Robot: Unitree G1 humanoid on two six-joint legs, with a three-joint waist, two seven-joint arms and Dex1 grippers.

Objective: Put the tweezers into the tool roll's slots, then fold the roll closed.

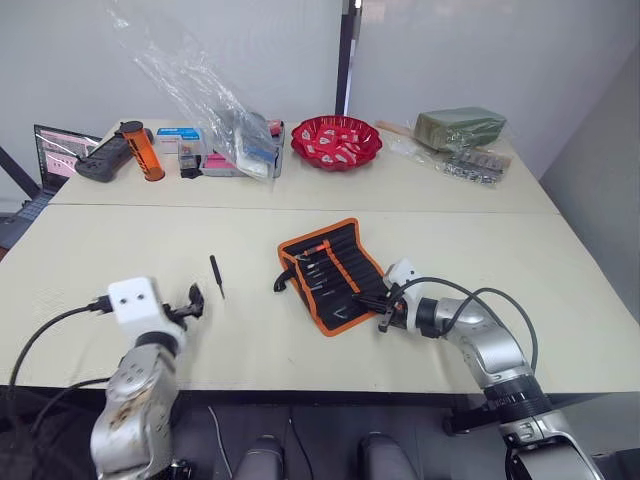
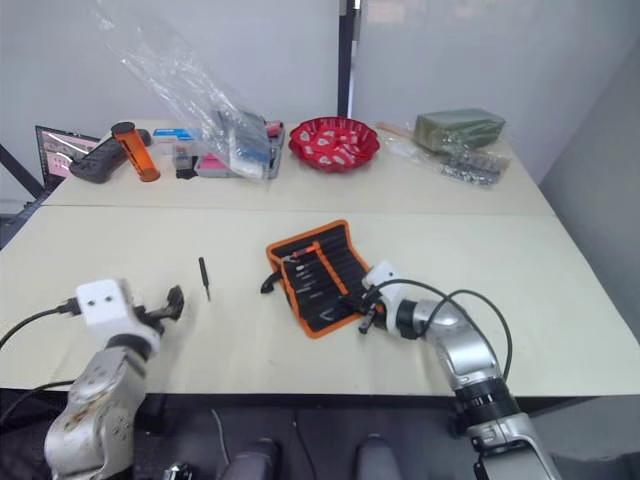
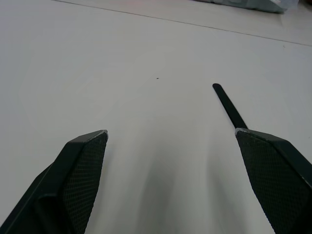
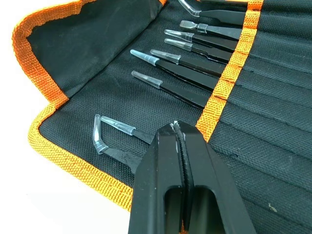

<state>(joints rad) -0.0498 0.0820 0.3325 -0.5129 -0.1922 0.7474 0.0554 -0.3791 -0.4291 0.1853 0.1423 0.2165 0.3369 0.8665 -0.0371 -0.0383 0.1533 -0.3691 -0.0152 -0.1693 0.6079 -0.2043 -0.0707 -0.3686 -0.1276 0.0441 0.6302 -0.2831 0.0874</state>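
**Right end effector closed above bent tweezer at roll's near edge; left wide open and empty**

We see the left end effector (image 3: 170, 141) nearest, low over the counter (image 1: 250, 330) with its fingers (image 3: 83, 161) spread wide and nothing between them. Just beyond it lies one loose tweezer (image 1: 216, 275), flat on bare counter, apart from the fingers and well apart from the tool roll (image 1: 330, 270).

Right end effector (image 4: 179, 131) sits at the roll's near orange edging, fingers pressed together. A bent-tip tweezer (image 4: 114, 141) runs under them; we read it as lying on the roll, not gripped.

The roll lies open and flat mid-counter, angled, with its tie cord (image 1: 281, 283) trailing off its left side. Several tweezers (image 4: 175, 66) sit side by side in the slots (image 4: 263, 97) along the orange centre strip (image 4: 229, 73), tips pointing out onto the inner flap.

Far side: red bowl (image 1: 336, 141), orange canister (image 1: 141, 150), clear plastic bag (image 1: 200, 90), green packet (image 1: 460, 127).
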